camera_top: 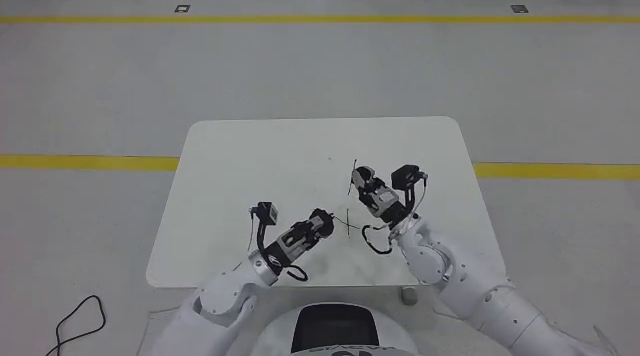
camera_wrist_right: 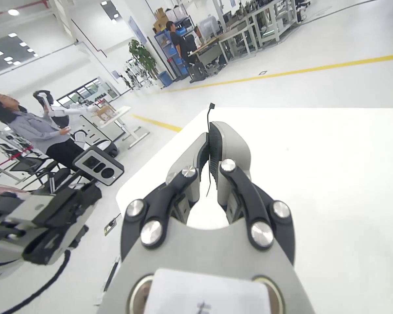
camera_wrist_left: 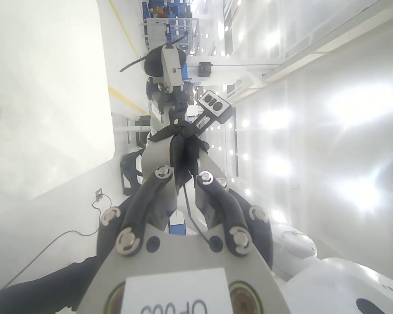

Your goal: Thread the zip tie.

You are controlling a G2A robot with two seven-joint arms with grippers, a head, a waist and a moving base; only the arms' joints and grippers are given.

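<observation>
My right gripper [camera_wrist_right: 211, 129] is shut on a thin black zip tie [camera_wrist_right: 209, 151]. The tie's square head [camera_wrist_right: 211, 105] sticks out past the fingertips and its tail hangs back between the fingers. From above, this gripper [camera_top: 360, 178] hovers over the white table [camera_top: 260, 156], right of centre, and the tie [camera_top: 353, 171] points away from me. My left gripper [camera_top: 325, 221] is just nearer and to the left, with a thin black strap [camera_top: 347, 221] at its tip. In the left wrist view its fingers [camera_wrist_left: 165, 151] are pressed together on a black strap [camera_wrist_left: 187, 197], facing the right gripper [camera_wrist_left: 170, 50].
The table's near edge [camera_top: 300, 284] runs just under both arms. Its far half [camera_top: 320, 141] is bare white surface. A black cable [camera_top: 75, 321] lies on the floor to the left of the table.
</observation>
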